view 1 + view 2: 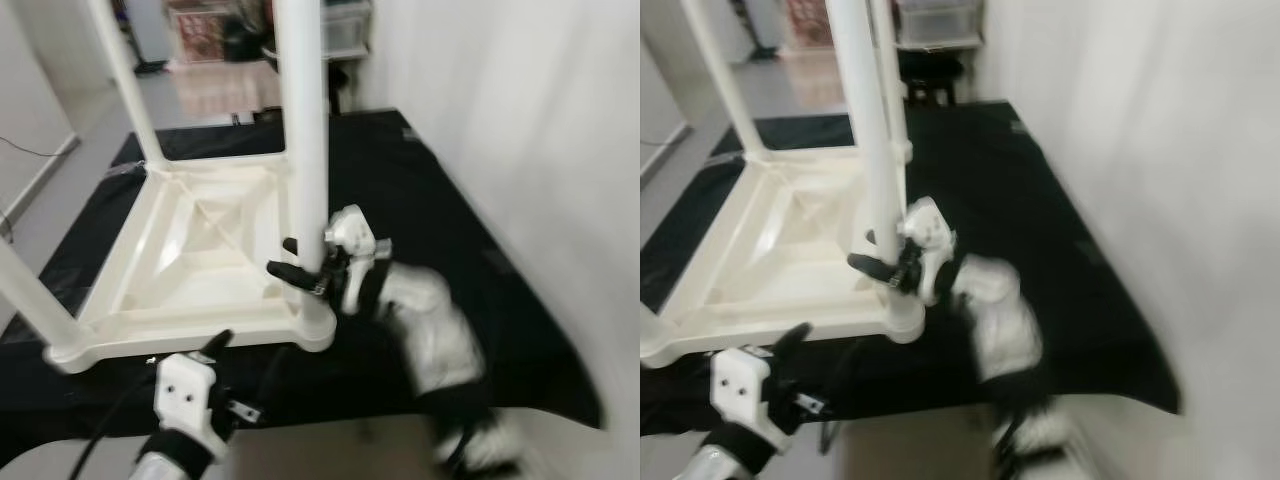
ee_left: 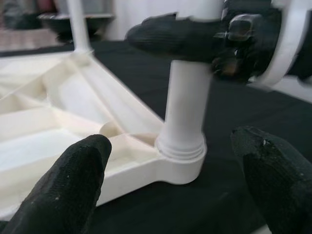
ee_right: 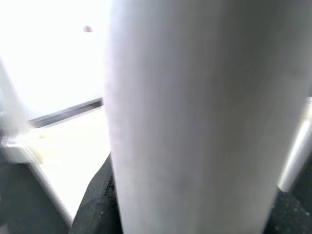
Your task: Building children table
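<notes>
A white children's table (image 1: 190, 260) lies upside down on a black mat (image 1: 420, 200), its legs pointing up. My right gripper (image 1: 298, 262) is shut on the near-right leg (image 1: 303, 130), just above the socket at the table's corner (image 2: 181, 156). In the right wrist view this leg (image 3: 204, 117) stands close up, with a black finger (image 3: 97, 204) on each side of it. My left gripper (image 2: 168, 195) hangs open in front of that same corner, low over the mat, its fingers (image 2: 63, 185) wide apart and touching nothing.
Two more legs stand at the far left (image 1: 125, 80) and near left (image 1: 25, 290) corners. A white wall (image 1: 540, 120) runs close along the right of the mat. Storage boxes (image 1: 345, 25) and clutter sit at the back. Bare floor (image 1: 60, 190) lies left.
</notes>
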Controlling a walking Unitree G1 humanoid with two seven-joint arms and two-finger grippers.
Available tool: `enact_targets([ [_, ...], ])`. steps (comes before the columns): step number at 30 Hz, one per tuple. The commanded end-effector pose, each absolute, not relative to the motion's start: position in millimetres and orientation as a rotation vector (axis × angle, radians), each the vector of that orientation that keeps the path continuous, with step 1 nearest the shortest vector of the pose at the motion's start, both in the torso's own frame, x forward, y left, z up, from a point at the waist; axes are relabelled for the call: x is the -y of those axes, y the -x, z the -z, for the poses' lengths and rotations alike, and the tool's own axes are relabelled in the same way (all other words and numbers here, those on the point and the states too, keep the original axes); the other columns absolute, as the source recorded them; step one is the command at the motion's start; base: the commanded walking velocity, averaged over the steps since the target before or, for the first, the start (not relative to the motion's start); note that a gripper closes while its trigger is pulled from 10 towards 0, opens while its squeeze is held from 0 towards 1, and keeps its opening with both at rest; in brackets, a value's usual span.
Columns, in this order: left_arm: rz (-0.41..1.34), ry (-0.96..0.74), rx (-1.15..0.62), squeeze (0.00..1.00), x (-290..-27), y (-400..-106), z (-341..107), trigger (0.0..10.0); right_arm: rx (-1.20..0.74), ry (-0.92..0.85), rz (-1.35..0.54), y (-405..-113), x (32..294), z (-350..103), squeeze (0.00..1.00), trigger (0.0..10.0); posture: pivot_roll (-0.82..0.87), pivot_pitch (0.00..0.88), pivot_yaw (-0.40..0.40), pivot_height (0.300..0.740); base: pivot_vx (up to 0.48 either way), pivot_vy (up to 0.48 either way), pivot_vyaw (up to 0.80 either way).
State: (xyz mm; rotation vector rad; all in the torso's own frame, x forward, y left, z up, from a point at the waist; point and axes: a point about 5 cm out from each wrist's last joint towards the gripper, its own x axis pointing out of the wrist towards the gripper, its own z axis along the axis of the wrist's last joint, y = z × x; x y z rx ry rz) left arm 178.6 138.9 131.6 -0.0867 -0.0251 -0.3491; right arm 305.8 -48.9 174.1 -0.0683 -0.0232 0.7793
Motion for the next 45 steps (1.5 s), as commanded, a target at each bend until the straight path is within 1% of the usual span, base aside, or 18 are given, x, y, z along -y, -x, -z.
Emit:
enact_targets([
  [1,0.343,0.07,0.012,0.0,-143.7,-176.9,-130.4,10.0,-0.095,0.037,-0.664,-298.8,48.7,-153.8,0.0,0.0,-0.01,0.088,0.029,0.74,0.0,0.0,0.0],
  [2,0.343,0.069,0.01,0.0,-144.1,-177.4,-129.9,10.0,-0.094,0.04,-0.597,-303.7,54.8,-156.1,0.0,0.0,-0.01,0.076,0.029,0.74,0.0,0.0,0.0],
  [10,0.343,0.064,0.011,0.0,-143.4,-180.0,-129.0,10.0,-0.094,0.08,-0.641,-313.6,49.7,-154.9,0.0,0.2,0.0,0.063,0.023,0.74,0.0,0.0,0.0],
  [11,0.342,0.062,0.011,0.0,-143.3,-180.2,-128.9,10.0,-0.107,0.079,-0.666,-314.7,48.1,-154.0,0.0,10.0,0.0,0.062,0.024,0.74,0.0,0.0,0.0],
  [12,0.345,0.064,0.009,0.0,-142.8,-180.5,-128.5,10.0,-0.102,0.068,-0.696,-316.8,47.6,-156.1,1.0,10.0,-0.01,0.057,0.026,0.74,0.0,0.0,0.0],
  [15,0.349,0.067,0.008,0.0,-141.8,-180.8,-128.0,10.0,-0.066,0.067,-0.826,-323.5,43.9,-164.6,1.0,10.0,-0.01,0.056,0.026,0.74,0.0,0.0,0.0],
  [17,0.348,0.069,0.009,0.0,-141.2,-181.1,-128.0,10.0,-0.01,0.06,-0.963,-328.8,42.2,-184.3,1.0,10.0,-0.01,0.055,0.022,0.74,0.0,0.0,0.0],
  [21,0.348,0.069,0.009,0.0,-141.1,-181.3,-128.1,10.0,0.007,0.062,-0.998,-329.5,42.5,-191.9,1.0,10.0,-0.01,0.055,0.022,0.74,0.0,0.0,0.0],
  [22,0.347,0.07,0.011,0.0,-140.9,-181.5,-128.1,10.0,0.018,0.077,-1.115,-328.8,41.9,-198.7,1.0,10.0,-0.01,0.054,0.02,0.74,0.0,0.0,0.0],
  [23,0.347,0.07,0.011,0.0,-140.9,-181.5,-128.1,10.0,0.018,0.077,-1.115,-328.8,41.9,-198.7,1.0,10.0,-0.01,0.054,0.02,0.74,0.0,0.0,0.0],
  [24,0.346,0.071,0.012,0.0,-140.8,-181.8,-128.0,10.0,0.014,0.106,-1.253,-329.9,42.1,-201.8,0.56,10.0,0.0,0.053,0.016,0.74,0.0,0.0,0.0],
  [25,0.346,0.071,0.012,0.0,-140.8,-181.8,-128.0,10.0,0.014,0.106,-1.253,-329.9,42.1,-201.8,0.56,10.0,0.0,0.053,0.016,0.74,0.0,0.0,0.0],
  [26,0.345,0.071,0.012,0.0,-140.7,-181.9,-128.0,10.0,0.006,0.125,-1.342,-330.4,43.1,-203.1,0.56,10.0,0.0,0.053,0.016,0.74,0.0,0.0,0.0],
  [27,0.345,0.071,0.013,0.0,-140.6,-182.0,-128.0,10.0,-0.015,0.16,-1.399,-336.3,45.1,-202.3,0.0,10.0,0.01,0.052,0.016,0.74,0.0,0.0,0.0],
  [34,0.345,0.072,0.013,0.0,-140.8,-181.8,-128.4,10.0,-0.092,0.188,-1.452,-350.1,48.7,-196.8,0.0,10.0,0.01,0.055,0.017,0.74,0.0,0.0,0.0],
  [35,0.345,0.072,0.013,0.0,-140.9,-181.6,-128.3,10.0,-0.108,0.178,-1.475,-351.7,50.3,-195.5,0.0,3.1,0.01,0.056,0.018,0.74,0.0,0.0,0.0],
  [36,0.346,0.073,0.013,0.0,-141.0,-181.5,-128.4,10.0,-0.123,0.163,-1.476,-353.8,52.9,-194.4,0.0,0.0,0.01,0.06,0.018,0.74,0.0,0.0,0.0],
  [45,0.346,0.075,0.013,0.0,-141.1,-181.3,-128.6,10.0,-0.138,0.136,-1.486,-356.0,67.3,-190.8,0.0,0.0,0.0,0.066,0.022,0.74,0.0,0.0,0.0],
])
